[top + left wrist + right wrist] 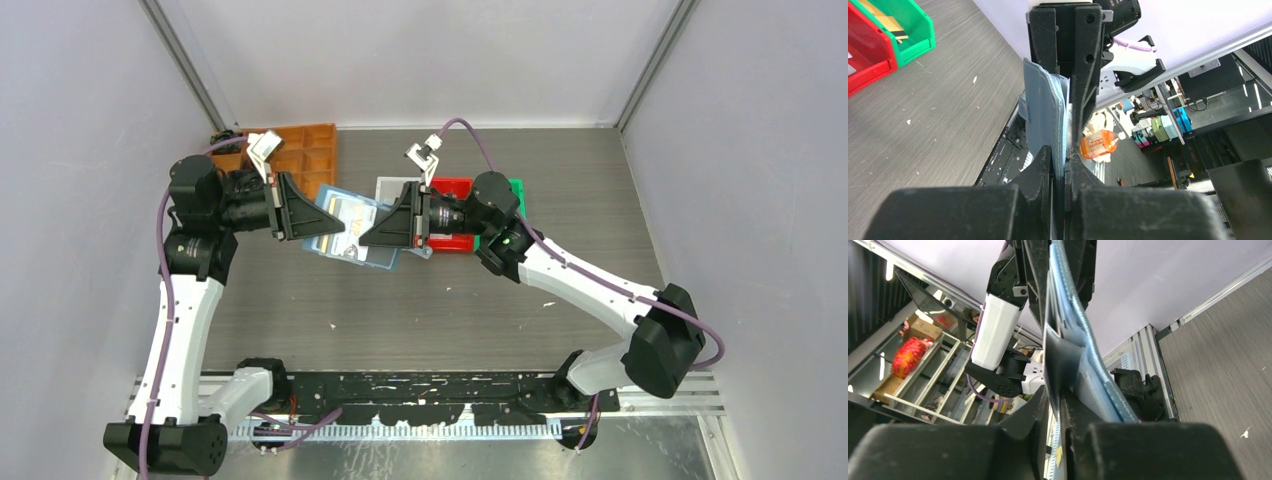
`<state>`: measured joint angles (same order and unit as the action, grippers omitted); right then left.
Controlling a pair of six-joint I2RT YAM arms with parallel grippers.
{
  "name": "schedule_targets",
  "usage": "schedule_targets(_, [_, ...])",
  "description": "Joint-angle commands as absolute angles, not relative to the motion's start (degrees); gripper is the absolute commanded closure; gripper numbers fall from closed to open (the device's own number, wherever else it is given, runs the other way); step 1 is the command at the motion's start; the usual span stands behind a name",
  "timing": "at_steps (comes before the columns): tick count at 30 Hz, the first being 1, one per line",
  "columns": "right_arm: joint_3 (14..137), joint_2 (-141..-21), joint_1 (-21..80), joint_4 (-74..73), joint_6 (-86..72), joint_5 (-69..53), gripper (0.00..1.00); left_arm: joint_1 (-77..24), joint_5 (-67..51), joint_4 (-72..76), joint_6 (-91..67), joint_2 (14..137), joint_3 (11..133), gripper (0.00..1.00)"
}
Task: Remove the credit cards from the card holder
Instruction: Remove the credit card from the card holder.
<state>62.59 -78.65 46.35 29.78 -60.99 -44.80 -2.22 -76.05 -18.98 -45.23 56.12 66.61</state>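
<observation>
Over the grey wood-grain worktop (450, 300), the teal-blue folding card holder (352, 222) hangs in the air. The left hand (1064, 170) is clamped on one edge and the right hand (1059, 400) is narrowed on the opposite one, perhaps gripping only a card. The pull should run straight along the pocket, with the left hand holding firm. The green plastic bin (918, 42) holds a pale dark-striped card (888, 22), and the red plastic bin (873, 55) stands beside it.

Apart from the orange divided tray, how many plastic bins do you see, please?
3: a grey-white bin, a red bin behind the right arm, a green bin at its right side. Others may be hidden.
</observation>
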Motion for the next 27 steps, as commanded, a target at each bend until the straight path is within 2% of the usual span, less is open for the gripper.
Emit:
schedule_targets(1, [65.17, -78.69, 46.23, 35.68, -62.75, -45.00, 0.86, -2.18, -78.02, -15.83, -46.14, 54.86, 67.22, 1.00])
schedule_targets(4, [63.30, -77.17, 46.23, 35.02, -61.82, -45.36, 0.95, -2.11, -78.18, -15.69, -46.14, 54.93, 67.80, 1.00])
schedule_targets(11, [58.40, -72.68, 45.88, 34.88, -59.37, -44.14, 0.99, -2.12, -78.05, -15.26, -46.60, 55.45, 68.98, 1.00])
schedule_targets(21, [56.07, -69.28, 44.83, 33.49, -58.32, -45.39, 0.99, -2.14, -77.19, -13.95, -46.67, 55.48, 69.73, 1.00])
schedule_targets(25, [56.63, -66.37, 41.32, 27.35, -56.76, -48.13, 0.99, -2.11, -77.46, -14.52, -45.80, 55.89, 70.69, 1.00])
schedule_targets(27, [57.14, -63.85, 38.48, 19.31, -54.52, -49.45, 0.99, -2.06, -77.94, -14.81, -45.50, 56.11, 71.21, 1.00])
